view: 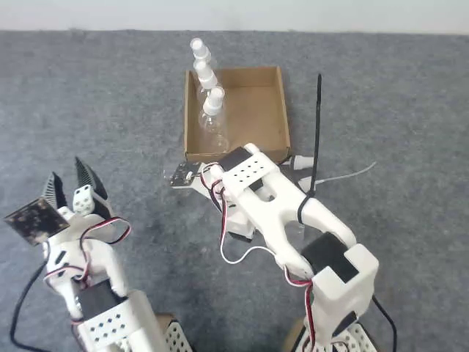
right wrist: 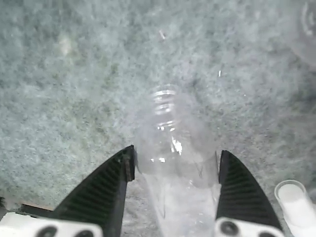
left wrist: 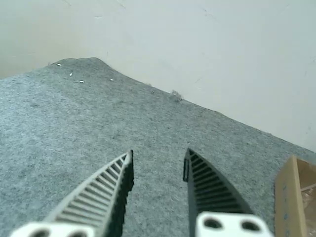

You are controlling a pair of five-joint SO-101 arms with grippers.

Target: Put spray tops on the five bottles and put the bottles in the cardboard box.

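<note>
The grey carpeted table (view: 403,110) is carrying an open, shallow cardboard box (view: 249,110). Three clear bottles (view: 214,117), each wearing a white spray top, are standing in a row along the box's left wall. A fourth clear bottle (right wrist: 175,148) is lying on the table just outside the box's near wall, its threaded neck bare. A loose white spray top (right wrist: 295,197) is sitting just beside this bottle.

The right arm is stretching toward the box's near wall. The right pincer (right wrist: 176,150) is closing on the uncapped bottle's body, one finger on each side. The left pincer (left wrist: 159,151) is hovering well apart from the box on its left, spread partway and holding nothing.
</note>
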